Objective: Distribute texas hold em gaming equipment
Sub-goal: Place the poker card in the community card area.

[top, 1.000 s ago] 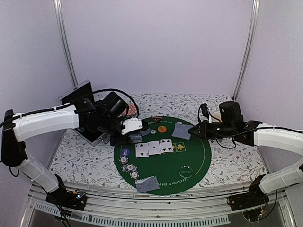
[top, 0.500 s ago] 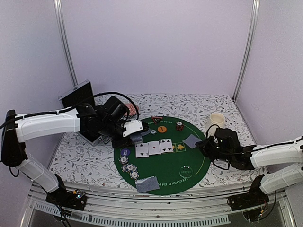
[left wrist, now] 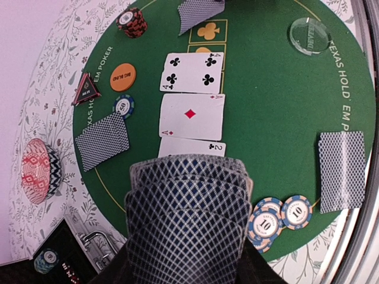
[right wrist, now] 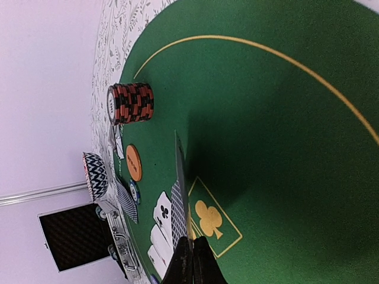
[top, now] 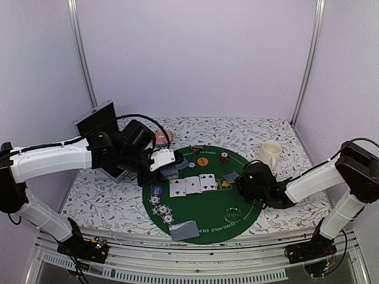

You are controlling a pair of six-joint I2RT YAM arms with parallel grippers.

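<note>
My left gripper (top: pixel 164 164) is shut on a fanned deck of grey-blue-backed cards (left wrist: pixel 189 216) above the mat's left side; the deck hides its fingers. My right gripper (right wrist: pixel 192 263) is shut on one face-down card (right wrist: pixel 180 177), held edge-on low over the yellow club boxes (right wrist: pixel 208 218); the card also shows in the top view (top: pixel 231 176). Three face-up cards (left wrist: pixel 191 115) lie in a row at the centre. Face-down cards lie at the left (left wrist: pixel 102 140) and near edge (left wrist: pixel 340 170). Blue chips (left wrist: pixel 278 214), a red chip stack (right wrist: pixel 130 103) and an orange button (left wrist: pixel 122 76) sit on the mat.
The round green mat (top: pixel 243 204) lies on a floral cloth. A cream mug (top: pixel 270 152) stands at the right behind my right arm. A pink patterned dish (top: pixel 164 138) and an open black case (top: pixel 95 118) are at the back left. A clear dealer disc (left wrist: pixel 309 35) lies on the mat.
My right arm has come down and turned, lowering the card to the club boxes. The mug came into view. My left gripper barely moved.
</note>
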